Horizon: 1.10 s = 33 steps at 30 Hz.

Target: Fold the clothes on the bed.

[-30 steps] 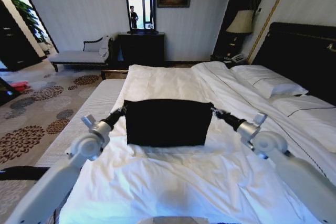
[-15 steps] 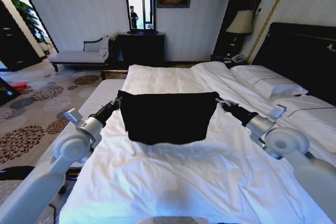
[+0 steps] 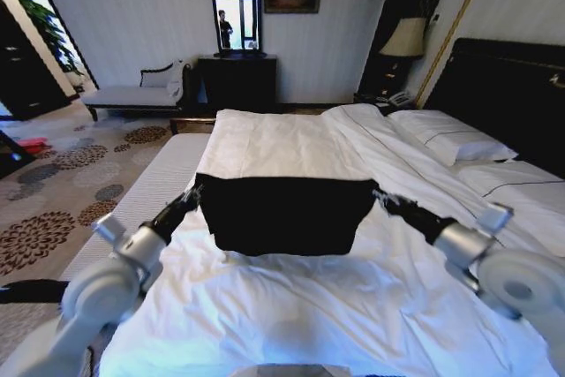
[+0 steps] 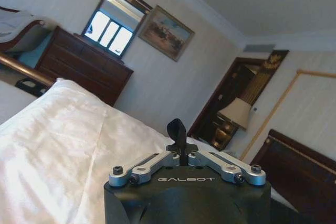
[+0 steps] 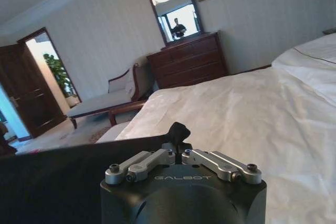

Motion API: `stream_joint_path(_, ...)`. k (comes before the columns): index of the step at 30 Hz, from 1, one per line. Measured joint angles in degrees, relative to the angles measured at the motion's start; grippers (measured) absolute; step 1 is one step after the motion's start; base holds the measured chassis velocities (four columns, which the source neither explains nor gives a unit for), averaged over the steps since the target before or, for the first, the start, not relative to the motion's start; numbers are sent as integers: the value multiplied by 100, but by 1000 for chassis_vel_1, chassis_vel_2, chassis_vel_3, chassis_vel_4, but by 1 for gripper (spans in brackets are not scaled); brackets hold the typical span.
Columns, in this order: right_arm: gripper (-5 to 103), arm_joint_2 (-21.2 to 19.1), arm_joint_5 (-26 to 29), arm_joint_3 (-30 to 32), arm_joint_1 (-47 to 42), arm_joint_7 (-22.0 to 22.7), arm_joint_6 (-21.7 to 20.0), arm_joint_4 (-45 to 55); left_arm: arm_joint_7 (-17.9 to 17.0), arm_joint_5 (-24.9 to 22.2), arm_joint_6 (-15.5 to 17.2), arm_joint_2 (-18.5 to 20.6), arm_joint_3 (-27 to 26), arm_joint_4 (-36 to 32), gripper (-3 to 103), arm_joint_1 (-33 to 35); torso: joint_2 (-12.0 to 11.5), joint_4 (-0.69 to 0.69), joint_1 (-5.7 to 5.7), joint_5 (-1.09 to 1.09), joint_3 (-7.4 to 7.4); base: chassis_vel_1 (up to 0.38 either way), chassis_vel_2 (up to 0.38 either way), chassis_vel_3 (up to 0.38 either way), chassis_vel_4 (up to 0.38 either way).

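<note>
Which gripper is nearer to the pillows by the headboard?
Right. The right gripper pinches the T-shirt corner on the pillows' side; the left gripper holds the opposite corner, toward the bed's far edge.

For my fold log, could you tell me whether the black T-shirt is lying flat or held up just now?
Held up: the T-shirt is stretched between the left claw and right claw, each pinching a top corner, its lower edge sagging onto the bed.

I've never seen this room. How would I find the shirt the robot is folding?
Look at the big bed with its white duvet and dark headboard. Over the middle of it, the left gripper and the right gripper each pinch one top corner of the black T-shirt, holding it stretched between them. It is the one dark cloth against all that white bedding.
</note>
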Motion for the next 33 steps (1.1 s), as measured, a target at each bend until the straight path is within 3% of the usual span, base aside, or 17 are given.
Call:
stream_joint_path(4, 1, 135, 343, 90, -41, 556, -243, 131, -73, -1, -1, -222, -34, -74, 2, 255, 0, 3, 0, 0, 1, 0, 0, 0, 0)
stream_joint_path(7, 1, 165, 327, -109, -13, 669, -328, 131, -73, 88, 0, -261, 129, -41, 2, 266, 0, 1, 0, 1, 1, 0, 0, 0, 0)
stream_joint_path(15, 1, 4, -63, -2091, 1541, 829, -300, -1135, -191, 345, 0, -309, 1463, 1524, 2, -1040, -2, 3, 3, 0, 4, 0, 0, 0, 0)
stream_joint_path(20, 1, -73, -254, -3003, 2263, 703, -224, -1904, -37, 597, -5, -356, 1978, 2403, 2, -1629, -2, 1, 3, 2, 4, 0, 0, 0, 0)
stream_joint_path(27, 1, -10, -699, -4232, 3363, 296, -3, -3330, 393, 551, 10, -333, 2689, 3602, 2, -2574, -2, 3, 3, 2, 3, 0, 0, 0, 0)
stream_joint_path(33, 1, 103, -1042, -4763, 3876, -49, 201, -3909, 408, 724, -33, -615, 3099, 4204, 2, -3089, -3, 1, 4, 1, 4, 0, 0, 0, 0)
